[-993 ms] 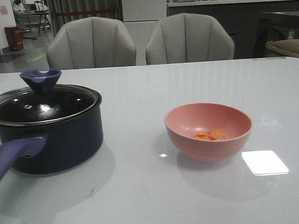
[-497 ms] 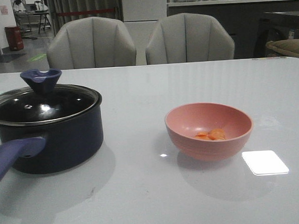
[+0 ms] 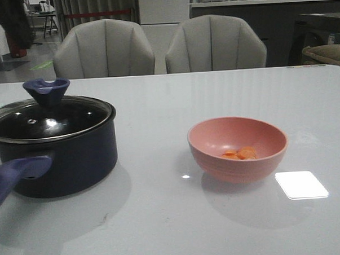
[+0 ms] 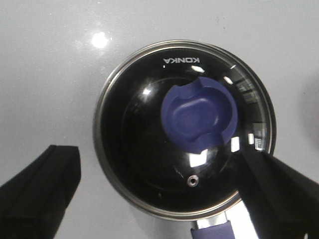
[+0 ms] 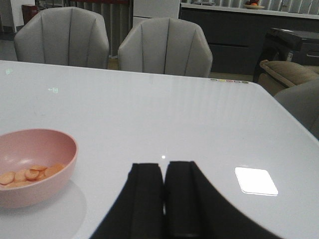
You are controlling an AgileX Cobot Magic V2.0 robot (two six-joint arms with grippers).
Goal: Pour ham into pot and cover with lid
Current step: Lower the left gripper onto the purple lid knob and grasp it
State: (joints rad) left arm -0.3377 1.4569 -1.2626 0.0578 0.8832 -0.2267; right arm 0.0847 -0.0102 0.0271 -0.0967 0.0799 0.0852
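Observation:
The dark navy pot point(image 3: 64, 160) stands at the table's left, its blue-purple handle point(image 3: 11, 177) pointing toward the front. The glass lid point(image 3: 48, 118) with its blue knob point(image 3: 46, 90) sits on the pot. The ham point(image 3: 240, 154), a few orange slices, lies in the pink bowl point(image 3: 237, 138) right of centre. My left gripper point(image 4: 159, 172) hangs open high above the lid point(image 4: 144, 149), its knob point(image 4: 200, 117) ahead of the spread fingers. My right gripper point(image 5: 164, 172) is shut and empty, high over the table to the right of the bowl point(image 5: 35, 154) and ham point(image 5: 27, 174).
A dark part of my left arm point(image 3: 10, 21) shows at the upper left of the front view. Two grey chairs point(image 3: 155, 46) stand behind the table's far edge. A bright light reflection point(image 3: 300, 185) lies on the white table point(image 3: 162, 218) right of the bowl.
A dark part of the left arm has come into the front view's upper left corner. The pot, lid, bowl and ham have not moved.

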